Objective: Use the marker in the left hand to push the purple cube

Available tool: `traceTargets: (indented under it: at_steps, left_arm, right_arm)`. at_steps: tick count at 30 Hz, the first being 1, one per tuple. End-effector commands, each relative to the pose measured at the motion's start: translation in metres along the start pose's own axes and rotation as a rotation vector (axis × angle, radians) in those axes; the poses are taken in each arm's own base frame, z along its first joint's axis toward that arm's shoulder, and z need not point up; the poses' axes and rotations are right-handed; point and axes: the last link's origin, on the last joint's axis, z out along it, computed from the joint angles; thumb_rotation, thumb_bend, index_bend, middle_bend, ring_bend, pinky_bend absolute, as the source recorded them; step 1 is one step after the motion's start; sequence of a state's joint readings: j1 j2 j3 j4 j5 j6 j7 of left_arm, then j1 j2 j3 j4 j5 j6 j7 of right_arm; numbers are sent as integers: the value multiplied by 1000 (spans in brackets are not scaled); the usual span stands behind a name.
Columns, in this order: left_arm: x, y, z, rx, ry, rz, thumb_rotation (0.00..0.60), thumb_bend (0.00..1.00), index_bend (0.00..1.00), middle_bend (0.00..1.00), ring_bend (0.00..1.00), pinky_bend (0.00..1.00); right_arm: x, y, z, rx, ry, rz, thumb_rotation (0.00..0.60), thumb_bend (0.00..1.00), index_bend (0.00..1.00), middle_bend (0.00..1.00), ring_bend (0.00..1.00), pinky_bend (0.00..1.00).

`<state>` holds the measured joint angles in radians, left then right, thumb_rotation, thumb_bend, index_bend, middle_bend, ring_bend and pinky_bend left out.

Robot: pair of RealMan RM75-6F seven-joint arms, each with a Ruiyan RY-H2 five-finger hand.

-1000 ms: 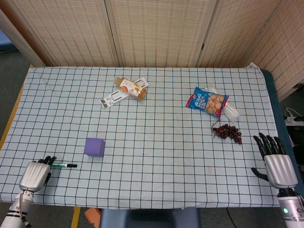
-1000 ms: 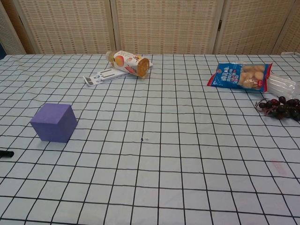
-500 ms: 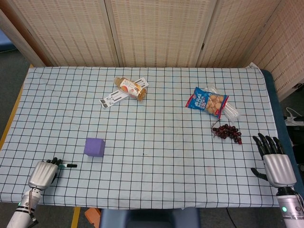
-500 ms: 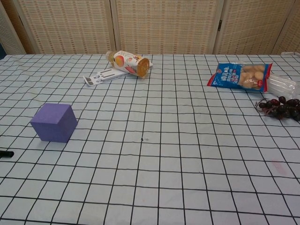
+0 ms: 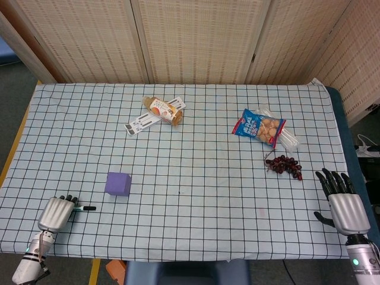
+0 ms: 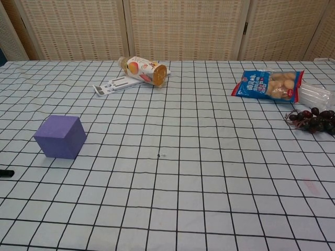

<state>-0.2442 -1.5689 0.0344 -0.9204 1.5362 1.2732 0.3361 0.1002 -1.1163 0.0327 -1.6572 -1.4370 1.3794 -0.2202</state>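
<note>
The purple cube (image 5: 118, 184) (image 6: 60, 137) sits on the checked cloth at the front left. A thin marker (image 5: 85, 208) with a black tip lies left of and a little nearer than the cube, pointing right; only its tip (image 6: 5, 172) enters the chest view. My left hand (image 5: 56, 212) is at the table's front left corner, fingers curled over the marker's rear end, about a cube's width short of the cube. My right hand (image 5: 344, 205) hovers at the front right edge, fingers spread, holding nothing. Neither hand shows in the chest view.
A small bottle (image 5: 163, 110) lies on a white flat tool (image 5: 142, 122) at the back left. A blue snack bag (image 5: 258, 127) and a bunch of dark grapes (image 5: 285, 165) lie at the right. The checked cloth (image 5: 196, 196) covers the table.
My left hand has slid right along the marker and now covers more of it. The marker's tip and the cube have stayed put. The right hand has barely shifted.
</note>
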Motion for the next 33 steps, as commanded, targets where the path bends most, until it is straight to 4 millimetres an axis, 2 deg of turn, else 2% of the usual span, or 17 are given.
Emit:
traceTargets:
  at_steps: [1, 6, 12, 19, 24, 33]
  left_arm:
    - [0, 0, 0, 2, 6, -2, 600, 443, 558, 552, 600, 737]
    - [2, 0, 1, 1, 47, -8, 600, 487, 630, 622, 633, 759]
    - [12, -5, 6, -21, 195, 1, 600, 612, 801, 777, 717, 836]
    - [20, -28, 23, -87, 292, -17, 600, 634, 813, 789, 721, 838]
    - [22, -42, 41, -74, 285, -59, 600, 634, 813, 792, 721, 838]
    - [17, -38, 66, -80, 206, -74, 600, 634, 808, 805, 720, 838]
  right_arm:
    - [0, 0, 0, -1, -2, -1, 600, 62, 0, 0, 0, 0]
    - [-1, 0, 0, -3, -5, -2, 600, 63, 0, 0, 0, 0]
    - [-1, 0, 0, -7, -11, -1, 600, 63, 0, 0, 0, 0]
    - [0, -2, -3, -13, 13, -13, 600, 62, 0, 0, 0, 0]
    - [-3, -4, -5, -10, 1, -12, 600, 63, 0, 0, 0, 0]
    - [-2, -2, -4, -23, 13, -18, 600, 63, 0, 0, 0, 0]
